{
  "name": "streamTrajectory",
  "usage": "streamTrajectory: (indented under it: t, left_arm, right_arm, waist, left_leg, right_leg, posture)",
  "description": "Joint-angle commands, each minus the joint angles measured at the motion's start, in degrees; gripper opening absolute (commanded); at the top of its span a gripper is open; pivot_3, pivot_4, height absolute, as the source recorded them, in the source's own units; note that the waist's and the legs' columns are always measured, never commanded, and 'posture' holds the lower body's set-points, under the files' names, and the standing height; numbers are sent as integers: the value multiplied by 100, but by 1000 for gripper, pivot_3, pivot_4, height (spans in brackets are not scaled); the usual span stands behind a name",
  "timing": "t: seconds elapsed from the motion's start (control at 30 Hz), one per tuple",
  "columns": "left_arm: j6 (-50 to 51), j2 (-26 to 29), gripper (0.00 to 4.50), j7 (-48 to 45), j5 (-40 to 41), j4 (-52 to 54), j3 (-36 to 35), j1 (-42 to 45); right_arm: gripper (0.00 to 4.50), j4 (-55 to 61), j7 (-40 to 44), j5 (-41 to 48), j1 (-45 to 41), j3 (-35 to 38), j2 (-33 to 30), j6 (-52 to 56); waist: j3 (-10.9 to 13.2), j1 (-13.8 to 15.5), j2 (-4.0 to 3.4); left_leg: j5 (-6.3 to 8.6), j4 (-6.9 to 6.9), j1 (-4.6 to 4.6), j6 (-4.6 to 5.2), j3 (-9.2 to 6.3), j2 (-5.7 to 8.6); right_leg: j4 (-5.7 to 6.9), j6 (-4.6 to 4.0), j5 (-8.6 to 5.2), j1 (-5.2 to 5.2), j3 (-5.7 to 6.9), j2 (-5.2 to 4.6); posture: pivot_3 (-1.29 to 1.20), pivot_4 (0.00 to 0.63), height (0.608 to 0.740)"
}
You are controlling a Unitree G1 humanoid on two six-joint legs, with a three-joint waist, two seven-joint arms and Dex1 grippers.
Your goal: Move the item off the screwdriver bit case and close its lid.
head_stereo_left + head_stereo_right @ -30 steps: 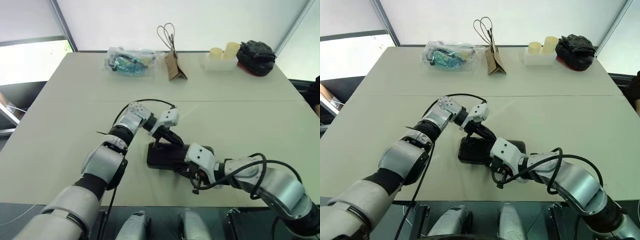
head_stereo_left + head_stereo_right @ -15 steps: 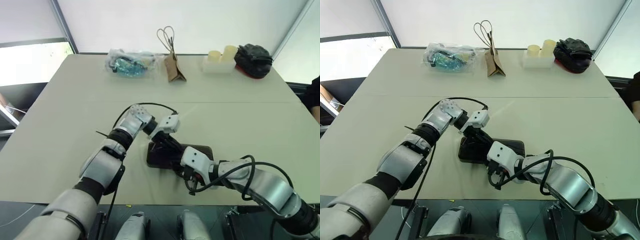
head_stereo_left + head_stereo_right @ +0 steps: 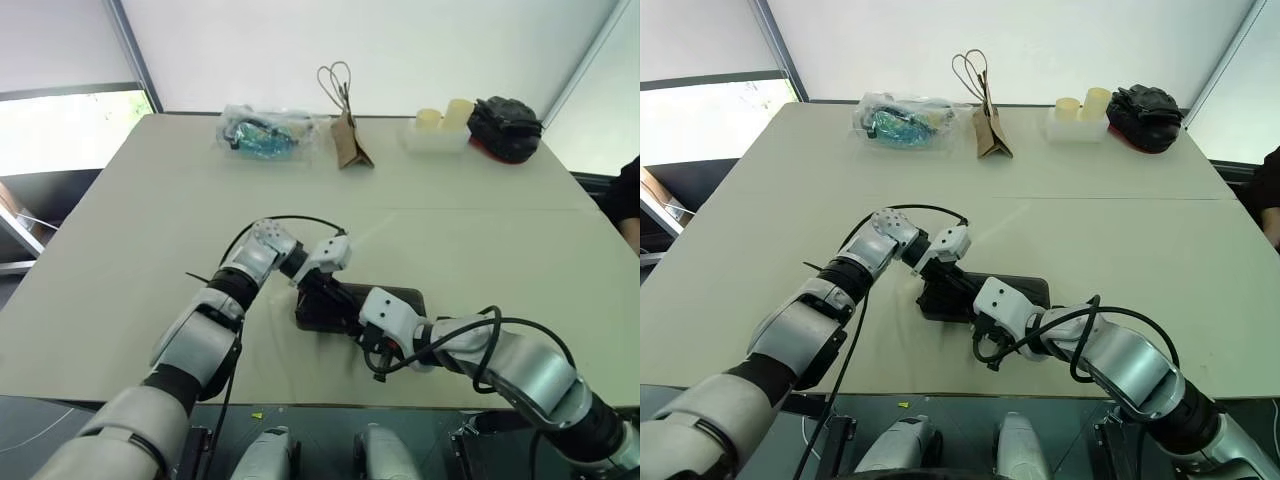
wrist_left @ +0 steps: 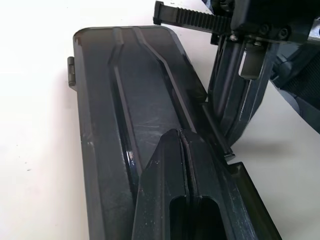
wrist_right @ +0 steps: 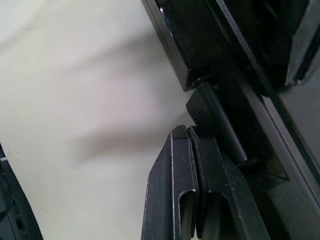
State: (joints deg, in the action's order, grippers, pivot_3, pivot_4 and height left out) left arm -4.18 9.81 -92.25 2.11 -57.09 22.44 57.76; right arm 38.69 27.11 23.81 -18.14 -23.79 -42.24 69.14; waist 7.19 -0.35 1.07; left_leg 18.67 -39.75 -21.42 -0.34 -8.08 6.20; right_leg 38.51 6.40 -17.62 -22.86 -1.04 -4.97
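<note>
With both pairs of fingers pressed together, left gripper (image 4: pixel 182 137) rests on the lid (image 4: pixel 125 100); right gripper (image 5: pixel 187 132) sits at case (image 3: pixel 355 305) near edge.

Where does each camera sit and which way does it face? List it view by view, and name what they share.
Left eye and right eye views: on the head, looking forward and down at the table; both arms reach to the screwdriver bit case.
Left wrist view: on the left wrist, looking along the shut left gripper onto the lid; the right gripper stands beside it.
Right wrist view: on the right wrist, looking along its shut fingers at the case's edge.
Shared: all show the case.
</note>
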Motion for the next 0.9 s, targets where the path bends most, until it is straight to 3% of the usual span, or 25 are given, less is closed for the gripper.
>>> streamTrajectory:
  t: [0.03,0.13,0.27,0.37,0.47,0.67,0.9]
  left_arm:
    - [863,51,0,-25,446,84,70,-2]
    - [1351,196,0,-25,999,371,-82,336]
    - [1317,63,0,302,1218,-175,-850,1137]
    - [301,-173,0,1464,737,-924,-1021,1556]
    - [-285,-362,0,1920,107,-1357,-766,1542]
    - [-711,-644,0,1915,-742,-1738,-393,1322]
    - [-846,-701,0,1582,-1304,-1836,-210,1084]
  right_arm:
    - [40,145,8,-75,92,504,-378,204]
    - [40,489,360,281,350,629,-566,302]
    - [40,712,608,580,572,875,-632,339]
    - [40,688,616,621,547,942,-595,359]
    - [40,639,557,668,377,977,-427,410]
    - [40,507,193,641,28,865,197,649]
    - [40,231,-136,401,-173,559,438,617]
  waist:
    - [1,14,-1]
    - [4,15,-3]
    - [5,1,-1]
    - [7,1,2]
    - [7,-15,2]
    - [12,-32,0]
    - [12,-22,0]
  left_leg:
    - [0,0,-2,0,0,0]
    - [-3,2,-18,-6,0,2]
    - [-7,-5,-107,-13,-5,3]
    - [-6,-11,-132,-12,-2,26]
    - [-5,-1,-126,-10,5,35]
    - [-6,-1,-136,-11,9,32]
    - [-6,-14,-152,-10,7,41]
  right_leg:
    - [0,0,0,-1,0,0]
    - [0,0,0,-19,-1,-1]
    - [15,1,0,-108,1,-2]
    - [59,1,1,-155,1,-28]
    - [59,1,0,-153,0,-40]
    - [60,1,0,-167,0,-36]
    - [63,1,0,-174,1,-42]
  posture:
    - [0,150,740]
    - [0,150,740]
    - [0,150,740]
    - [0,150,740]
    - [0,150,740]
    - [0,150,740]
    - [0,150,740]
